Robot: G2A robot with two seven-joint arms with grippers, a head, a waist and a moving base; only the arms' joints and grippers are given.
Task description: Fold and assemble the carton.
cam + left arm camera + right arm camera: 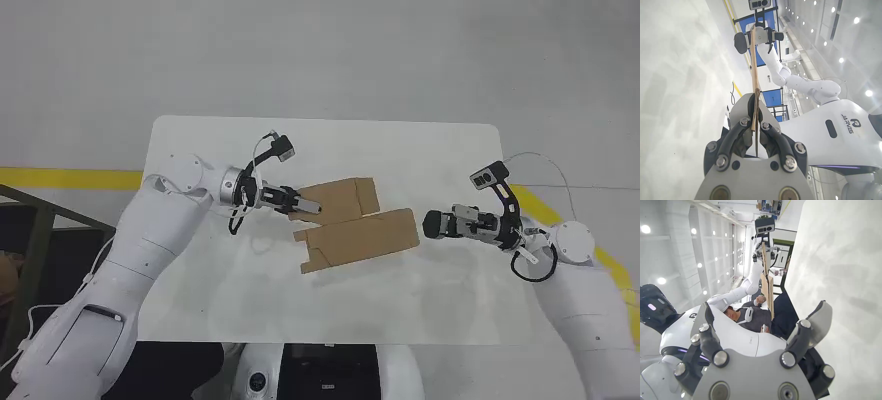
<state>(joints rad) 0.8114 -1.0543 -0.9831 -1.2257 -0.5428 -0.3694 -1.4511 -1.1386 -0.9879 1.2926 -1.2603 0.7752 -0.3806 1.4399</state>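
One carton is counted from above: a flat sheet of brown cardboard, cut into two offset oblong panels with notched edges. Two claws are seen. The left claw is clenched on one edge of the carton, and the sheet stretches away ahead of its fingertips. The right claw is set just beyond the opposite edge, pointed at it and apart from it. One white table, smooth and round-cornered, lies beneath both claws; the carton is held well above it. A grey floor crossed by a yellow line is seen around the table. In the left wrist view, the left claw is shown with its black pads pressed against both faces of the carton, which is seen edge-on as a thin layered strip running straight out from the fingertips. Blue panels and round ceiling lights are seen behind it. In the right wrist view, the right claw is spread wide with nothing between its fingers. The carton is seen ahead of the fingertips, edge-on and apart from them, with the table to one side.
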